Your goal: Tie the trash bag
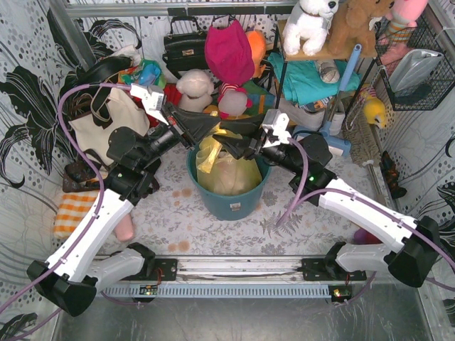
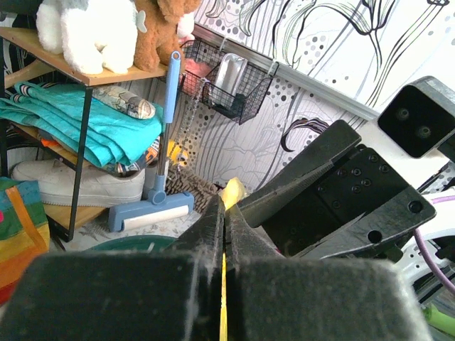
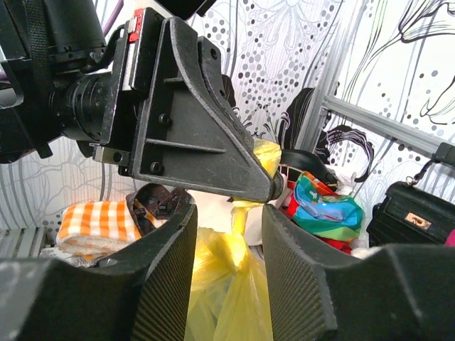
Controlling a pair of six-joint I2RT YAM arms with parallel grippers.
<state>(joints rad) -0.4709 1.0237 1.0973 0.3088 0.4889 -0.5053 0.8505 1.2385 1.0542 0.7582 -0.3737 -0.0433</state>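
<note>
The trash bag (image 1: 226, 170), thin yellow-green plastic, sits inside a round teal bin (image 1: 229, 202) at the table's middle. Its top is gathered into a twisted neck (image 3: 238, 220) rising above the bin. My left gripper (image 1: 215, 128) is shut on the end of that neck, and a yellow strip (image 2: 224, 284) shows between its closed jaws (image 2: 225, 202). My right gripper (image 1: 222, 147) comes in from the right just below the left one. It stands open, its two fingers (image 3: 229, 212) on either side of the twisted neck without touching it. The left gripper's tip (image 3: 266, 188) hangs right above them.
A cream tote bag (image 1: 106, 124) leans at the back left, with an orange checked cloth (image 1: 71, 213) nearer. Behind the bin are a black handbag (image 1: 185, 46), plush toys (image 1: 195, 89) and a shelf rack (image 1: 313, 78). A blue lint roller (image 1: 334, 138) and a wire basket (image 1: 416, 64) are at the right.
</note>
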